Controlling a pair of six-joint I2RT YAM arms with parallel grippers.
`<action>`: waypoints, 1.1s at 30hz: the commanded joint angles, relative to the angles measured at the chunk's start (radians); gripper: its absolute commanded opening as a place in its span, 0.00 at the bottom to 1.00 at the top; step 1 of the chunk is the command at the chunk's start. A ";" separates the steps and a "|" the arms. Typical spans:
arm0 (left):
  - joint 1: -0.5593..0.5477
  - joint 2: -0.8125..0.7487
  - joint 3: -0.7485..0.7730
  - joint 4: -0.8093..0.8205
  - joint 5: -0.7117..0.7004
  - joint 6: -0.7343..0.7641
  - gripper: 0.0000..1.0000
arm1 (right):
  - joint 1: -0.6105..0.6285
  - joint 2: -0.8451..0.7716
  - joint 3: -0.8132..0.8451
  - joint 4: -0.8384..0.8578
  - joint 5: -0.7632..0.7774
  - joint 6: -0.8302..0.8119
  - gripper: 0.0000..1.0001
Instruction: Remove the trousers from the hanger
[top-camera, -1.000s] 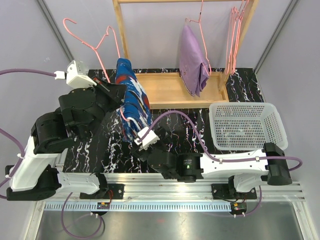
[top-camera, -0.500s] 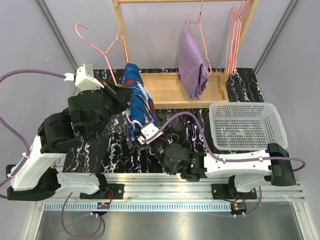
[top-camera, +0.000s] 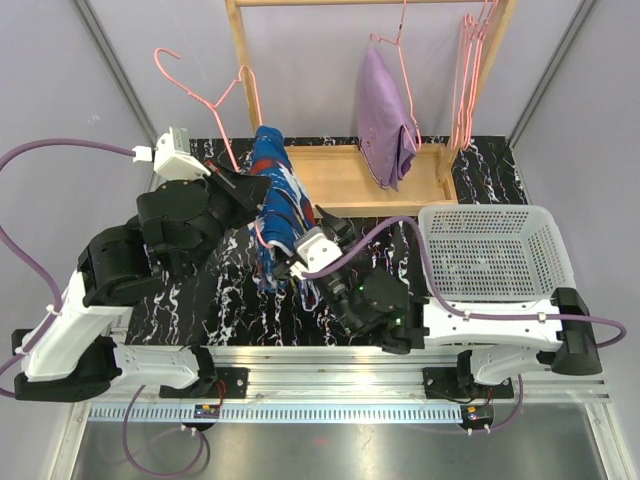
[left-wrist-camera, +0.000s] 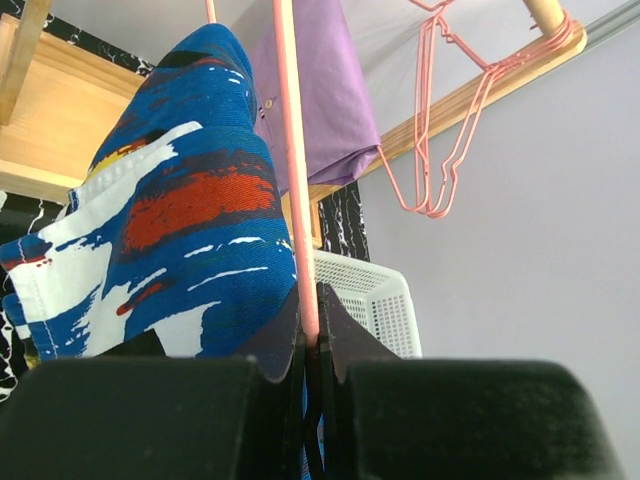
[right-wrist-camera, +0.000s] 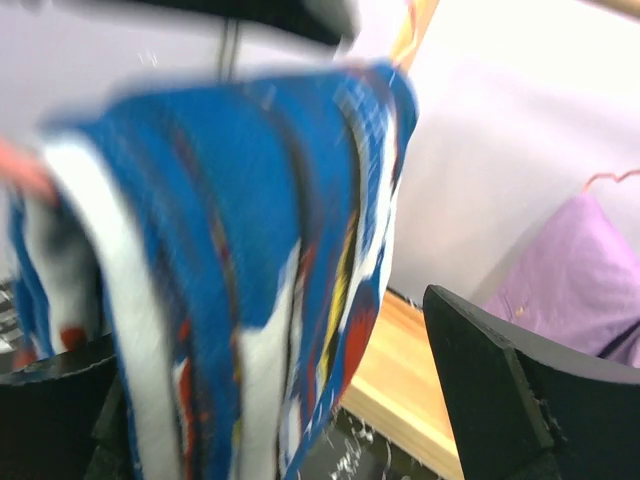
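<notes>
**Left gripper clamps the hanger; right jaws stand wide at the blue trousers**

The left gripper (left-wrist-camera: 310, 345) is clenched on a straight run of the pink wire hanger (left-wrist-camera: 293, 170), with the wire pinched between its two black fingers. In the overhead view this gripper (top-camera: 248, 185) holds the hanger (top-camera: 215, 95) up over the left half of the black marbled table (top-camera: 225, 295), the hook pointing far and left. The blue patterned trousers (top-camera: 272, 200) are draped over the hanger just right of the grip. They hang as a long fold towards the near side, blue with white and red streaks. Whether the lower end touches the table cannot be told.

The right gripper (top-camera: 312, 242) sits just right of that fold, released. Its wrist view shows the gripper (right-wrist-camera: 265, 340) with one dark finger (right-wrist-camera: 500, 400) well clear on the right and the blurred cloth (right-wrist-camera: 230, 250) filling the gap between the jaws.

Farther off, the lilac trousers (top-camera: 385, 120) hang from a second pink hanger (top-camera: 400, 50) on the wooden rack (top-camera: 345, 185). Spare pink hangers (top-camera: 468, 80) cluster at the rack's right post. A white plastic basket (top-camera: 545, 225) stands on the right of the table.
</notes>
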 joint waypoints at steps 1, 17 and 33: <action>-0.003 -0.020 0.006 0.164 -0.017 -0.027 0.00 | -0.007 -0.082 0.075 0.024 -0.088 0.009 0.90; -0.005 0.043 0.076 0.143 0.008 0.007 0.00 | -0.008 -0.070 0.224 -0.239 -0.188 0.053 0.62; 0.003 0.041 -0.029 0.019 0.063 0.099 0.00 | -0.007 -0.083 0.222 -0.122 -0.064 -0.068 0.00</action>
